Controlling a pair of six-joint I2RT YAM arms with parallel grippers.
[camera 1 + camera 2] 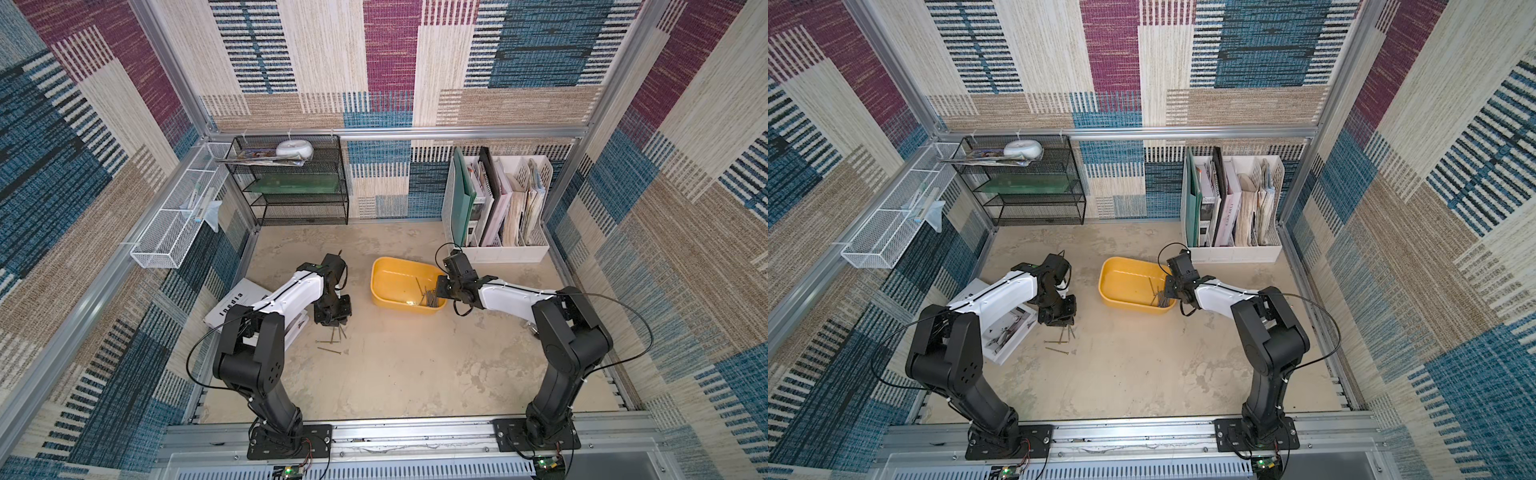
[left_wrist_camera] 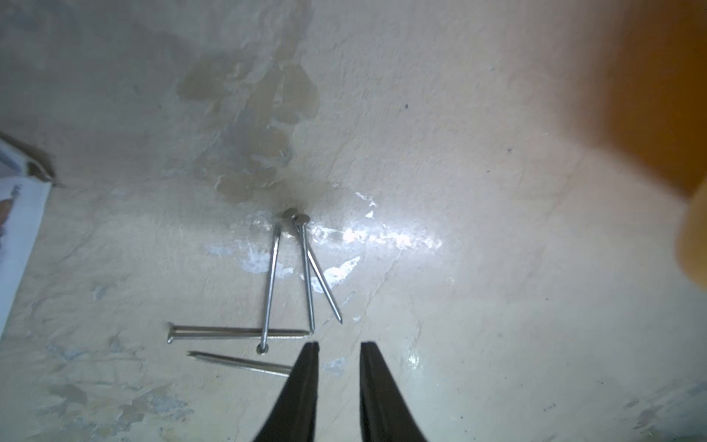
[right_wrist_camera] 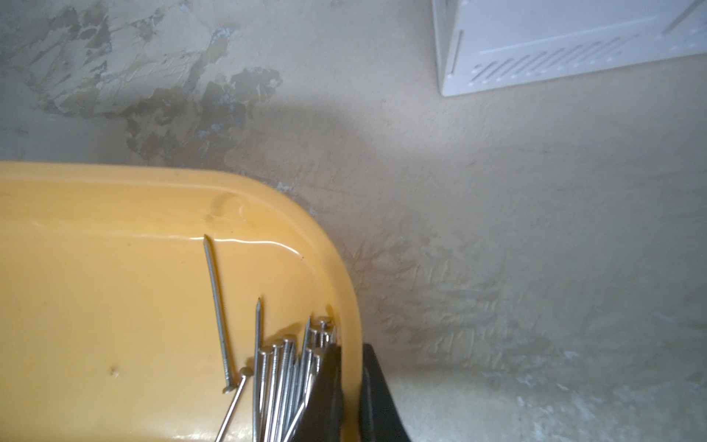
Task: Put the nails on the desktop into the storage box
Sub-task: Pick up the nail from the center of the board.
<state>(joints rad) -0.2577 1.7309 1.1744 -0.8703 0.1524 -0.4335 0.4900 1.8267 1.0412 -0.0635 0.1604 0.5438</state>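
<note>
While the left arm stretches over a white booklet (image 1: 237, 303) lying at the left side of the desktop (image 1: 415, 374), the left gripper (image 2: 337, 344) is low over the surface, its two black fingers (image 2: 302, 386) standing apart with nothing between them. Just beside the fingertips lie the loose nails (image 2: 269, 291), a few of them, flat on the desktop. Some cross each other and two have their heads touching. One nail runs behind the tip of one finger, and I cannot tell if they touch. To the right, well apart from these, stands the storage box (image 1: 388, 286), yellow and upright. Inside it a heap of nails (image 3: 283, 375) is gathered in the corner nearest the right arm, one nail lying a little separate. The right gripper (image 3: 352, 346) is closed on the box's rim at this corner, one finger inside the wall and one outside. Farther right and behind stands a white file organiser (image 1: 498, 251)
</note>
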